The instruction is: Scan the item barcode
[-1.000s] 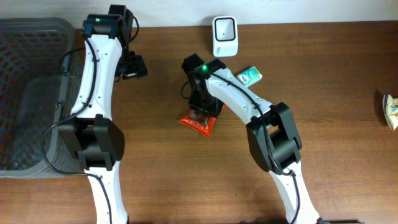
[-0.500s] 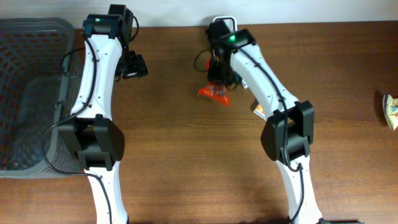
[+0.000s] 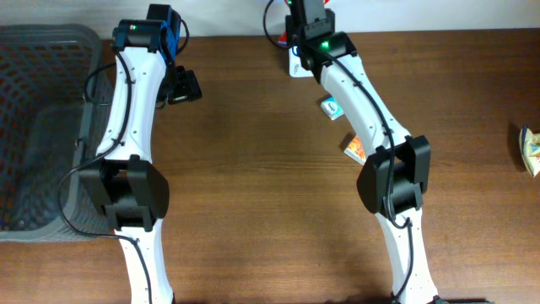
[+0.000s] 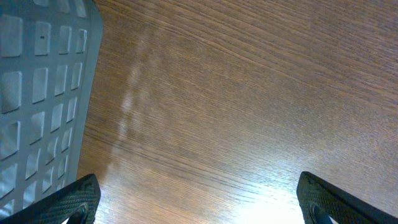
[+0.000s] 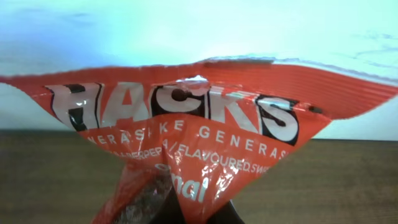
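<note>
A red "HACKS" sweet packet [image 5: 186,118] fills the right wrist view, pinched at its lower edge by my right gripper [image 5: 200,211], which is shut on it. Overhead, the right arm [image 3: 350,80] reaches to the table's back edge, and its wrist covers most of the white barcode scanner [image 3: 294,66]. The packet is almost wholly hidden under that wrist there, and no barcode shows on the face I see. My left gripper [image 4: 202,202] hangs open over bare wood at the back left, with its fingertips [image 4: 78,199] far apart.
A grey mesh basket [image 3: 38,127] fills the left side, and its rim [image 4: 43,93] lies close to the left gripper. A small green packet [image 3: 332,107] and an orange packet [image 3: 354,148] lie beside the right arm. Another packet [image 3: 530,152] sits at the far right edge.
The right gripper closed on the red packet at mid-table, lifted it and carried it back over the scanner. The left arm has not moved.
</note>
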